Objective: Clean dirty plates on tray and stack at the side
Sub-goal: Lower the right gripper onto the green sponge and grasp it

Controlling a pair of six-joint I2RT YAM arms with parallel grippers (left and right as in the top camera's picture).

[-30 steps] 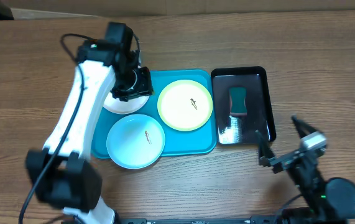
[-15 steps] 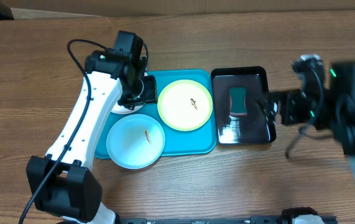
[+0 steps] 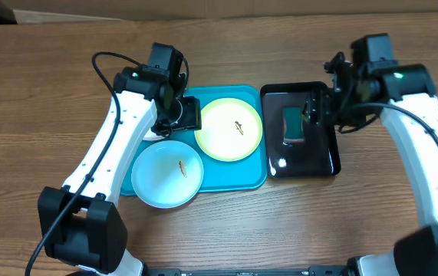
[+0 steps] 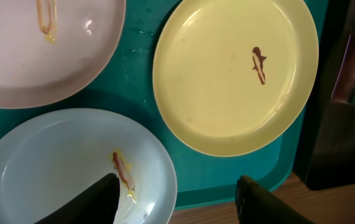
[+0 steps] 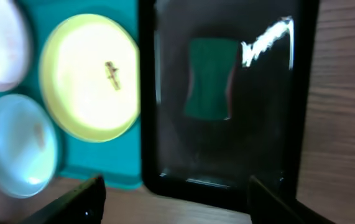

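The turquoise tray (image 3: 234, 172) holds three plates. The lime green plate (image 3: 228, 129) lies at its right with a brown smear in the middle. A pale blue plate (image 3: 167, 174), also smeared, sits at the front left. The white plate (image 4: 46, 50) at the back left has an orange-brown streak and is mostly hidden by my left arm in the overhead view. My left gripper (image 3: 180, 115) hovers open over the tray between the plates, holding nothing. My right gripper (image 3: 316, 107) hangs open and empty above the black tray.
A glossy black tray (image 3: 318, 157) stands right of the turquoise one with a green sponge (image 3: 293, 125) lying in it. Bare wooden table (image 3: 403, 230) surrounds both trays. A cable loops off the left arm at the back left.
My right arm has swung up from the table's front right to above the black tray, its jaws narrowing a little. My left gripper has shifted right over the tray and its jaws have widened.
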